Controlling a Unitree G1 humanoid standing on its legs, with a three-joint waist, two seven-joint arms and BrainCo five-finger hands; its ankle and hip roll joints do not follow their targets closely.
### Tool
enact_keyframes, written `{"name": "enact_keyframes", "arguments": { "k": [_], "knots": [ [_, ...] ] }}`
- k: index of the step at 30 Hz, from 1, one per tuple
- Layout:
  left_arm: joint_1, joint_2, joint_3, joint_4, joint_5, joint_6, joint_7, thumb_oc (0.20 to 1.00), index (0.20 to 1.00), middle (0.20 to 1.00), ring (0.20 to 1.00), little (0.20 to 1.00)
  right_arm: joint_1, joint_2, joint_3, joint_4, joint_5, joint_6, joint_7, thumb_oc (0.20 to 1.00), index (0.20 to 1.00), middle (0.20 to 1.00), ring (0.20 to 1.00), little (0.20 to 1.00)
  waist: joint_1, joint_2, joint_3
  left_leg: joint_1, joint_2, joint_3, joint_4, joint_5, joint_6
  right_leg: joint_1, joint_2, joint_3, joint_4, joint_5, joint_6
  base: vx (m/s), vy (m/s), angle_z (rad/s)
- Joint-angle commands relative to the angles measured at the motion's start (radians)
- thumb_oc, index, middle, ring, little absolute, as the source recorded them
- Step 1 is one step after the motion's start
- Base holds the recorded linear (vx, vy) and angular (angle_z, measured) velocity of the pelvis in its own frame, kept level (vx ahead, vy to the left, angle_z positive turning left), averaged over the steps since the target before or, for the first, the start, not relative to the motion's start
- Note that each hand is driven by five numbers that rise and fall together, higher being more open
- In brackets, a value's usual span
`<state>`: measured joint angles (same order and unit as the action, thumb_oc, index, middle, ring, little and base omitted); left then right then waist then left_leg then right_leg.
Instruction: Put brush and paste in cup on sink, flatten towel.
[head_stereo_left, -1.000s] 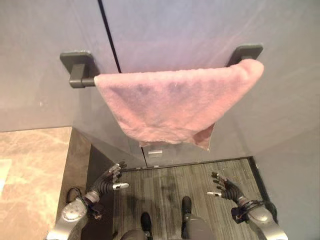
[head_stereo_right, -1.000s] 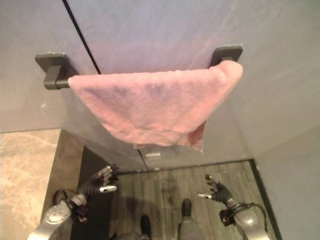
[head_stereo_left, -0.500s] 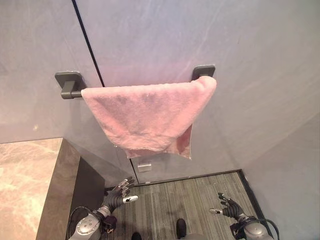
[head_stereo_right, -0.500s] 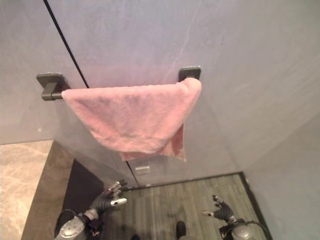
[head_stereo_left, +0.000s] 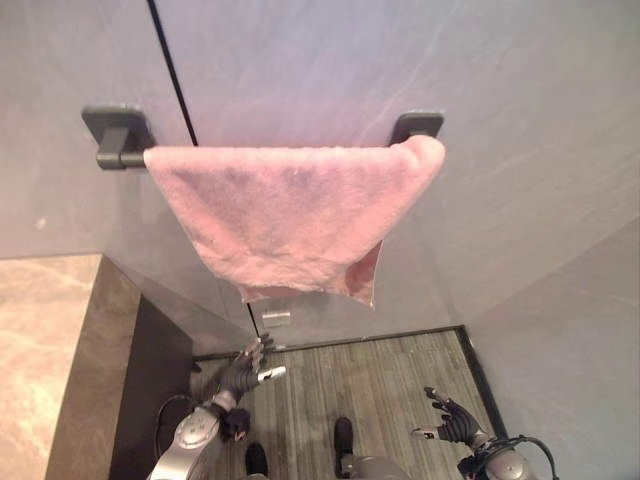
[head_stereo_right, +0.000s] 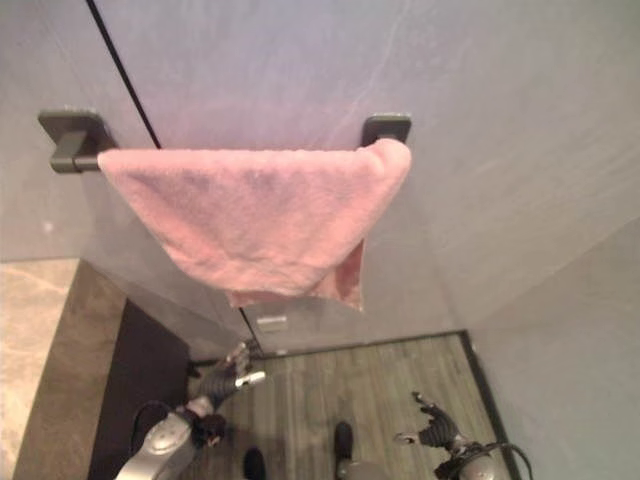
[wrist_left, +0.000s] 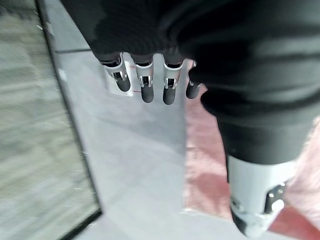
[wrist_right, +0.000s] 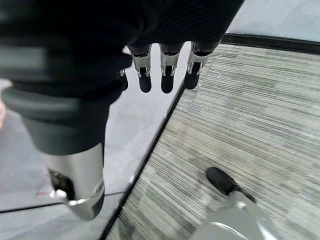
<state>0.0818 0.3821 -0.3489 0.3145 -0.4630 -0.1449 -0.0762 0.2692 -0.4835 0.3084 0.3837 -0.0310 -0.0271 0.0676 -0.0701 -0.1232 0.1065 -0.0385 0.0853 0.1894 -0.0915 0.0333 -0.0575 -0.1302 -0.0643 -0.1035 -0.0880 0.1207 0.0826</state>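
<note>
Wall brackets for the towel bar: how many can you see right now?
2. The left bracket is on the wall beside the pink towel's left edge; the right bracket sits above the towel's bunched right end. The bar itself is hidden under the towel.

Your left hand (wrist_left: 150, 65) holds nothing, and its fingers (wrist_left: 146, 86) point out straight toward the grey wall (wrist_left: 135, 150). You can see the pink towel (wrist_left: 205, 165) past the thumb (wrist_left: 257, 200).
</note>
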Motion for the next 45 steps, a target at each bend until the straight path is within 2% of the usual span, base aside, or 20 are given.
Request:
{"name": "enact_keyframes", "arguments": {
  "k": [1, 4, 9, 12, 15, 19, 22, 28, 31, 32, 38, 45],
  "knots": [
    [-0.066, 0.009, -0.008, -0.021, -0.027, -0.080, 0.029, 1.000, 1.000, 1.000, 1.000, 1.000, -0.033, 0.002, 0.002, -0.030, 0.006, -0.032, -0.010, 1.000, 1.000, 1.000, 1.000, 1.000, 0.000, -0.031, 0.032, 0.024, 0.009, -0.022, 0.005, -0.001, -0.028, 0.042, -0.022, -0.014, 0.021, -0.025, 0.071, 0.01, -0.032, 0.13],
    [-0.096, 0.007, -0.027, -0.031, -0.051, -0.095, 0.041, 1.000, 1.000, 1.000, 1.000, 1.000, -0.045, 0.013, 0.022, 0.018, 0.026, -0.035, -0.031, 1.000, 1.000, 1.000, 1.000, 1.000, 0.000, -0.050, 0.033, 0.022, 0.019, -0.025, 0.004, 0.002, -0.035, 0.047, -0.014, -0.016, 0.007, -0.024, 0.069, -0.02, -0.057, 0.14],
    [-0.111, 0.012, -0.037, -0.064, -0.079, -0.112, 0.045, 1.000, 1.000, 1.000, 1.000, 1.000, -0.057, 0.039, 0.037, 0.108, 0.029, -0.032, -0.053, 1.000, 1.000, 1.000, 1.000, 1.000, 0.000, -0.063, 0.020, 0.022, 0.031, -0.022, 0.004, 0.003, -0.042, 0.049, -0.005, -0.015, 0.006, -0.026, 0.068, 0.00, -0.041, 0.01],
    [-0.124, 0.017, -0.038, -0.139, -0.130, -0.127, 0.040, 1.000, 1.000, 1.000, 1.000, 1.000, -0.076, 0.064, 0.041, 0.229, 0.017, -0.034, -0.085, 1.000, 1.000, 1.000, 1.000, 1.000, -0.001, -0.066, 0.014, 0.024, 0.037, -0.028, 0.004, 0.002, -0.047, 0.055, -0.001, -0.027, 0.008, -0.028, 0.065, 0.00, -0.011, 0.00],
    [-0.132, 0.024, -0.035, -0.189, -0.141, -0.132, 0.029, 1.000, 1.000, 1.000, 1.000, 1.000, -0.062, 0.049, 0.047, 0.225, -0.019, -0.041, -0.075, 1.000, 1.000, 1.000, 1.000, 1.000, -0.006, -0.073, 0.012, 0.024, 0.040, -0.031, 0.004, 0.001, -0.051, 0.058, 0.001, -0.034, 0.007, -0.029, 0.065, 0.00, -0.026, 0.12],
    [-0.141, 0.031, -0.044, -0.240, -0.152, -0.137, 0.009, 1.000, 1.000, 1.000, 1.000, 1.000, -0.045, 0.057, 0.034, 0.347, -0.047, -0.036, -0.084, 1.000, 1.000, 1.000, 1.000, 1.000, -0.009, -0.082, 0.007, 0.024, 0.042, -0.037, 0.004, 0.002, -0.054, 0.063, 0.003, -0.042, 0.007, -0.031, 0.064, 0.01, -0.021, 0.10],
    [-0.138, 0.041, -0.050, -0.315, -0.187, -0.128, -0.017, 1.000, 1.000, 1.000, 1.000, 1.000, -0.058, 0.086, 0.010, 0.519, -0.052, -0.022, -0.111, 1.000, 1.000, 1.000, 1.000, 1.000, -0.005, -0.089, 0.000, 0.026, 0.046, -0.046, 0.004, 0.000, -0.054, 0.067, 0.007, -0.046, 0.006, -0.032, 0.062, 0.01, -0.022, 0.02],
    [-0.126, 0.050, -0.052, -0.356, -0.207, -0.124, -0.033, 1.000, 1.000, 1.000, 1.000, 1.000, -0.071, 0.101, 0.005, 0.549, -0.034, -0.028, -0.111, 1.000, 1.000, 1.000, 1.000, 1.000, 0.001, -0.097, -0.005, 0.033, 0.048, -0.047, 0.004, -0.004, -0.055, 0.072, 0.011, -0.039, 0.005, -0.033, 0.060, 0.00, 0.000, 0.00],
    [-0.123, 0.048, -0.053, -0.334, -0.200, -0.125, -0.027, 0.633, 0.633, 0.633, 0.633, 0.633, -0.069, 0.097, 0.013, 0.500, -0.015, -0.035, -0.099, 1.000, 1.000, 1.000, 1.000, 1.000, 0.001, -0.097, -0.006, 0.035, 0.049, -0.046, 0.004, -0.005, -0.055, 0.074, 0.013, -0.038, 0.005, -0.035, 0.060, 0.00, 0.000, 0.00],
    [-0.120, 0.047, -0.050, -0.326, -0.193, -0.126, -0.024, 0.200, 0.200, 0.200, 0.200, 0.200, -0.069, 0.095, 0.017, 0.469, -0.006, -0.038, -0.091, 1.000, 1.000, 1.000, 1.000, 1.000, 0.002, -0.097, -0.006, 0.035, 0.049, -0.046, 0.004, -0.005, -0.055, 0.075, 0.013, -0.036, 0.005, -0.036, 0.060, 0.00, 0.000, 0.00],
    [-0.102, 0.044, -0.042, -0.302, -0.192, -0.124, -0.023, 0.200, 0.200, 0.200, 0.200, 0.200, -0.065, 0.081, 0.036, 0.353, 0.018, -0.046, -0.066, 1.000, 1.000, 1.000, 1.000, 1.000, 0.004, -0.098, -0.004, 0.035, 0.049, -0.045, 0.004, -0.005, -0.055, 0.074, 0.014, -0.034, 0.003, -0.036, 0.061, 0.00, 0.000, 0.00],
    [-0.087, 0.048, -0.038, -0.282, -0.182, -0.122, -0.022, 0.200, 0.200, 0.200, 0.200, 0.200, -0.071, 0.082, 0.039, 0.388, 0.010, -0.043, -0.072, 1.000, 1.000, 1.000, 1.000, 1.000, 0.007, -0.092, -0.005, 0.032, 0.045, -0.046, 0.004, -0.006, -0.052, 0.072, 0.011, -0.031, 0.003, -0.033, 0.063, 0.01, 0.010, 0.00]
  ]
}}
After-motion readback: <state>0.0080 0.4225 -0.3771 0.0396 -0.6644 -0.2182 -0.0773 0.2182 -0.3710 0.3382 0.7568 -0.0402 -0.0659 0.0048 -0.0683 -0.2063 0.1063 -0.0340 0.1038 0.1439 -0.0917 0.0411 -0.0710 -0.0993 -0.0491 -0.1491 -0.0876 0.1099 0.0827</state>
